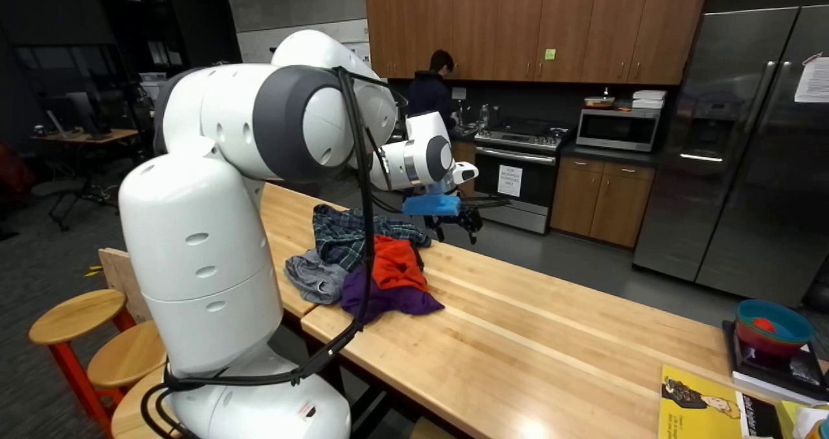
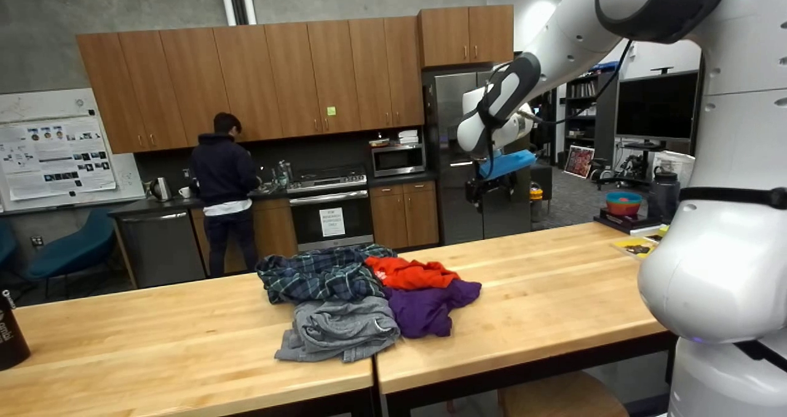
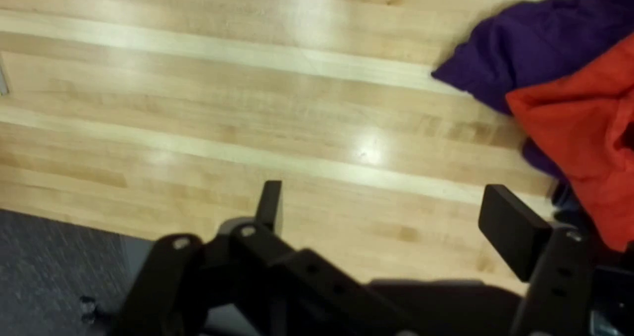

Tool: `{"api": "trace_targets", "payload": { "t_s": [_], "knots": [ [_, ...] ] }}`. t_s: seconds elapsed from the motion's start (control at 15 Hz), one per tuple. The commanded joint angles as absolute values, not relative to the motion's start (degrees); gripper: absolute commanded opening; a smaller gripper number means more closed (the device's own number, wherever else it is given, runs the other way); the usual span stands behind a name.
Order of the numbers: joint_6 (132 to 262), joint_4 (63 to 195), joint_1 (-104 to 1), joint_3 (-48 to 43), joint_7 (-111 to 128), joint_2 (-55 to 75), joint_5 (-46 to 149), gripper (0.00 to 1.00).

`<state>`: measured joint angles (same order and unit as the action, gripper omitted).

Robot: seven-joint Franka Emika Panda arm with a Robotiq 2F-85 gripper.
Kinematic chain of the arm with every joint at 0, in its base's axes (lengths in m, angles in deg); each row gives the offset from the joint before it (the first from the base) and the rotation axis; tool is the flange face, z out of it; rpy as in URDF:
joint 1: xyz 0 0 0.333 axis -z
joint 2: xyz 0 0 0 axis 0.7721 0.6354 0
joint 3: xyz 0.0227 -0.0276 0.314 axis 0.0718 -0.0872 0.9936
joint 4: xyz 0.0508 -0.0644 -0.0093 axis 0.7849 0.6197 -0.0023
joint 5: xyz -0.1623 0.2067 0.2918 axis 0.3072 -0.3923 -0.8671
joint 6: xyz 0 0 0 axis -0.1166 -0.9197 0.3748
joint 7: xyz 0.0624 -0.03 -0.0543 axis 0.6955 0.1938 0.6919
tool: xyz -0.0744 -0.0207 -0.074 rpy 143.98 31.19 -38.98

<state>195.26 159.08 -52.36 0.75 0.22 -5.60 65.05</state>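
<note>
Near the kitchen-side edge of the desk, your fingers hang in the air above the wood, spread wide and gripping nothing; a blue pad sits on the arm just above them; nearest to you is the red cloth, at the right of the wrist view, near one finger but apart from it and lower down; it lies on top of the purple cloth, whose pointed corner stretches out onto the desk; against these you have the plaid cloth and the grey cloth, all four in one rumpled heap that covers part of the seam between two desk tops; well apart from the heap, toward one end, you can see a bowl with something red in it, set on a dark stack, with a yellow book near; a grey bottle shows beside the bowl in an exterior view; toward the opposite end, a black flask is cut off by the picture's edge; beyond the desk, a person in a dark hoodie faces the cupboards; the stove, microwave and fridge stand along that same side.
</note>
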Motion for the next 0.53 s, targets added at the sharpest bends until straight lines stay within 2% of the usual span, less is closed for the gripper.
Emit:
{"api": "trace_targets", "payload": {
  "t_s": [0.0,0.2,0.27,0.47],
  "knots": [
    [207.67,164.19,-50.54,-0.1,0.47,-8.27,63.93,1.0],
    [214.06,166.22,-49.69,-0.49,0.91,-7.61,62.07,1.0],
    [211.05,163.88,-49.9,-0.21,0.52,-6.22,63.33,1.0],
    [213.28,165.1,-49.72,-0.35,0.48,-6.21,62.69,1.0]
  ]
}}
